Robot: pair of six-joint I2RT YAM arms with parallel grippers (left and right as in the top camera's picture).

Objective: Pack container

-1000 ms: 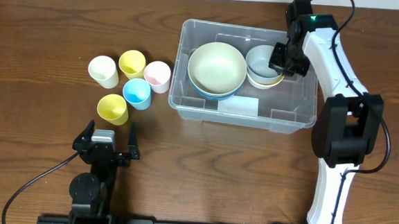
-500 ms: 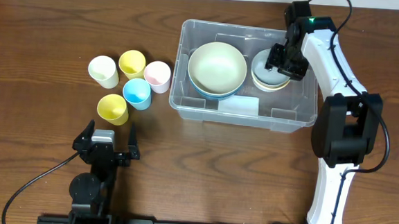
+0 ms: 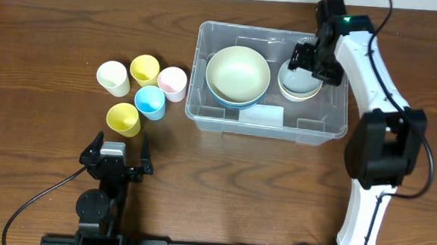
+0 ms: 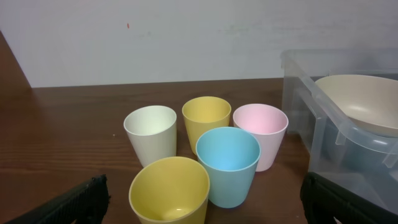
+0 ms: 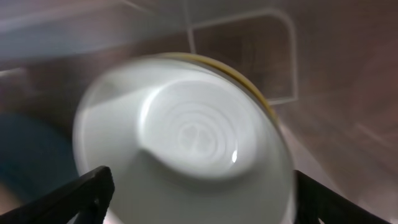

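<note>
White round plastic bowl (image 5: 186, 143) sits right under the right claw (image 3: 311, 63), fingers spread wide, in the big clear plastic container (image 3: 321, 129). Left claw (image 3: 120, 147) is spread wide too, empty.

Dark wooden table (image 3: 42, 20), white wall (image 4: 186, 37)

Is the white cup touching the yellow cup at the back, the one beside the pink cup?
Apart. The left wrist view shows a narrow open gap between the white cup and the back yellow cup, from the rims downward.
</note>
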